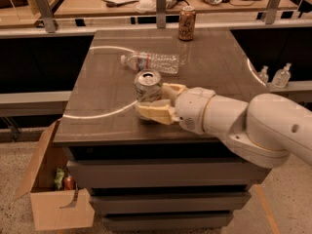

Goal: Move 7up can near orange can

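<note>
The 7up can, silver with a shiny top, is upright between my gripper's cream fingers near the middle of the dark table. My gripper is shut on it, one finger in front and one behind on the right. The can appears lifted slightly off the table. The orange can stands upright at the table's far edge, well beyond and to the right of the 7up can.
A clear plastic bottle lies on its side just behind the 7up can, between it and the orange can. An open cardboard box sits on the floor at left. Two small bottles stand at right.
</note>
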### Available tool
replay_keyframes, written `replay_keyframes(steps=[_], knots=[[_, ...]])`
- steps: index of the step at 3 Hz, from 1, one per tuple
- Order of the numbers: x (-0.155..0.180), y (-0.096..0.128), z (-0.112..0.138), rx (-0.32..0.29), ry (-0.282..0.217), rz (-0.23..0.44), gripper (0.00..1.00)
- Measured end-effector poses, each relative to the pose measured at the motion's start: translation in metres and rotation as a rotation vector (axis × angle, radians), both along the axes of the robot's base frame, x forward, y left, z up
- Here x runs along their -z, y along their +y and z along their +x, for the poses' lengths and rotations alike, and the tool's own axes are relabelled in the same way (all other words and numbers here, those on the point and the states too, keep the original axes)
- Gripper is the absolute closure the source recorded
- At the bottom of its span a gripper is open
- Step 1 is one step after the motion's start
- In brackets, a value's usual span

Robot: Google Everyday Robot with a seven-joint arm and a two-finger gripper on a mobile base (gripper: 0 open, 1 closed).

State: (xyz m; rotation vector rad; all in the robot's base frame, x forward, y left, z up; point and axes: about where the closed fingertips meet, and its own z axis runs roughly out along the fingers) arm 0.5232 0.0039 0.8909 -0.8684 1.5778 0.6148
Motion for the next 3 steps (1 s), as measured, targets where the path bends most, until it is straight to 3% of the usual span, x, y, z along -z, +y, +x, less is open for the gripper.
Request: replay_keyframes(steps=[1, 2, 3], knots=[[0.000, -0.056, -0.022, 0.185, 0.022, -0.052, 1.00], [-0.002, -0.088, -0.030, 0.270, 0.025, -0.084, 1.00], [-0.002, -0.088, -0.030, 0.270, 0.025, -0.084, 1.00]])
